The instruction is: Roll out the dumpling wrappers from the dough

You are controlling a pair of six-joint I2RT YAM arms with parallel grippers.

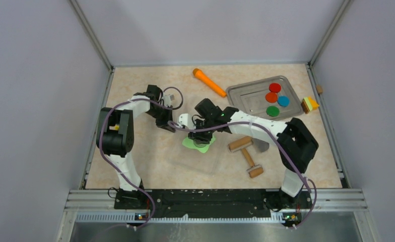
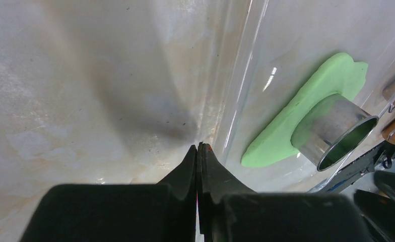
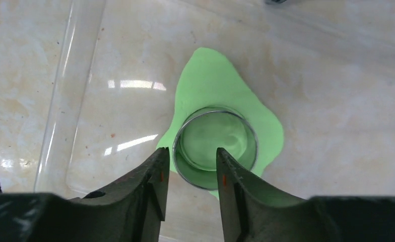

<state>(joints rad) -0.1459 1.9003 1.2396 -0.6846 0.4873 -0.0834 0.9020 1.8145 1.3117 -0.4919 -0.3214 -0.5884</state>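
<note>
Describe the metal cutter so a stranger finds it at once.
On the table lies a clear mat with flat lime-green dough on it. Standing on that dough is the cutter, a short, open, shiny metal ring, unlike the wooden roller nearby.

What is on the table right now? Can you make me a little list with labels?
dough: flat light green sheet on a clear mat
cutter: metal ring standing on the dough
right gripper: open, at the cutter's near rim
left gripper: shut, empty, beside the mat
tray: holds four coloured discs
roller: wooden, right of the mat
</note>
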